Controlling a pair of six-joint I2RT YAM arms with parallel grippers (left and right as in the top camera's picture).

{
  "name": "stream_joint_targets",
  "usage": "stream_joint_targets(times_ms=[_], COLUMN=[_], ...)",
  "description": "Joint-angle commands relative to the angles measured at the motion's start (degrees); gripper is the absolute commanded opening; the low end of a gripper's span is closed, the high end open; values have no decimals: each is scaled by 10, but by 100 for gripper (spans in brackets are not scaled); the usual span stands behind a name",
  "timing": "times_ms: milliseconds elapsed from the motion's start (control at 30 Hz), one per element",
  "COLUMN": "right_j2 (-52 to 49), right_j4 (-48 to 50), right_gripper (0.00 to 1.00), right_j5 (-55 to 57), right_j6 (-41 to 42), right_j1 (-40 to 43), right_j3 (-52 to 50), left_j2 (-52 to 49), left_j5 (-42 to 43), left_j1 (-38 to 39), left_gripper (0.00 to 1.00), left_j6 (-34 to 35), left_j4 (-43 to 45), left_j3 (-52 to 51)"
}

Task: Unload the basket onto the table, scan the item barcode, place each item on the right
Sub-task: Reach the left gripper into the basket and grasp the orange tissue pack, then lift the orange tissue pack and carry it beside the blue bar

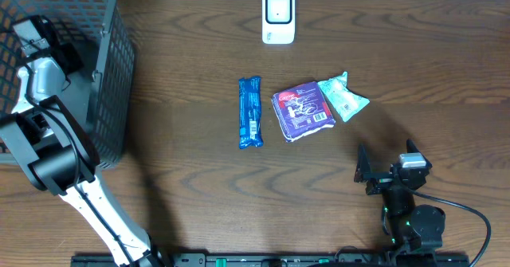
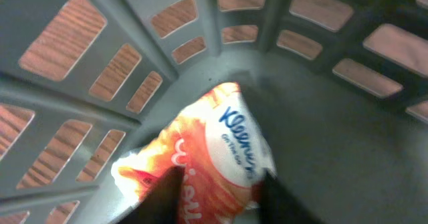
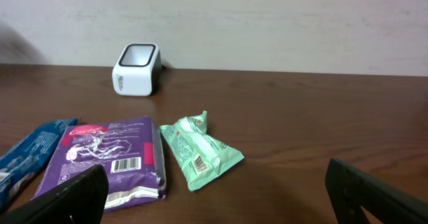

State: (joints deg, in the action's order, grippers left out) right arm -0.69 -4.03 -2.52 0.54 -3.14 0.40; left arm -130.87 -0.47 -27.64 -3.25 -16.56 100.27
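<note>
We're down inside the basket (image 1: 80, 60) at the far left of the worktop (image 1: 199, 195). The left tool (image 2: 221, 196) has its two fingers pressed against either side of the orange pack (image 2: 221, 144) — clamped on it, as far as we can judge. The pack sits on the basket floor, close to where two walls meet. The right tool (image 3: 217, 194) hangs at the near right, jaws wide apart, holding nothing.

Now, the worries. The grip looks to be on the near end of a soft, crinkly wrapper. Lift it and the free end may sag and swing, and the film could slide out from between the fingers. The basket walls are close, so a slanted lift could snag the pack on a slot or drag the whole basket along.

We see no barcode on the face that shows. If it's on the underside, or hidden under the fingers, the scanner (image 1: 278, 17) at the far edge will read nothing until the pack is turned.

And the way there runs by the blue bar (image 1: 250, 111), the purple pouch (image 1: 303, 111) and the green packet (image 1: 343, 98) in mid-worktop — a low carry could knock them. A drop among them would leave us fishing for the pack all over again.
</note>
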Motion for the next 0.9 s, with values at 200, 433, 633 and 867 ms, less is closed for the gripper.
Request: stream_joint_targets(times_ms=[200, 433, 633, 867], right_j2=[2, 2, 2, 2], right_j4=[-2, -2, -2, -2], right_gripper=[99, 99, 99, 99], right_j5=[5, 5, 5, 5], right_j6=[-8, -8, -8, -8], right_j1=[-3, -3, -3, -3], right_j3=[-1, -1, -1, -1], left_j2=[35, 187, 335, 473], left_j5=[12, 16, 117, 303], left_j1=[-5, -5, -1, 48], left_gripper=[7, 7, 7, 7], left_j6=[6, 58, 87, 202], left_j4=[-62, -100, -122, -139], left_j3=[-11, -11, -11, -11])
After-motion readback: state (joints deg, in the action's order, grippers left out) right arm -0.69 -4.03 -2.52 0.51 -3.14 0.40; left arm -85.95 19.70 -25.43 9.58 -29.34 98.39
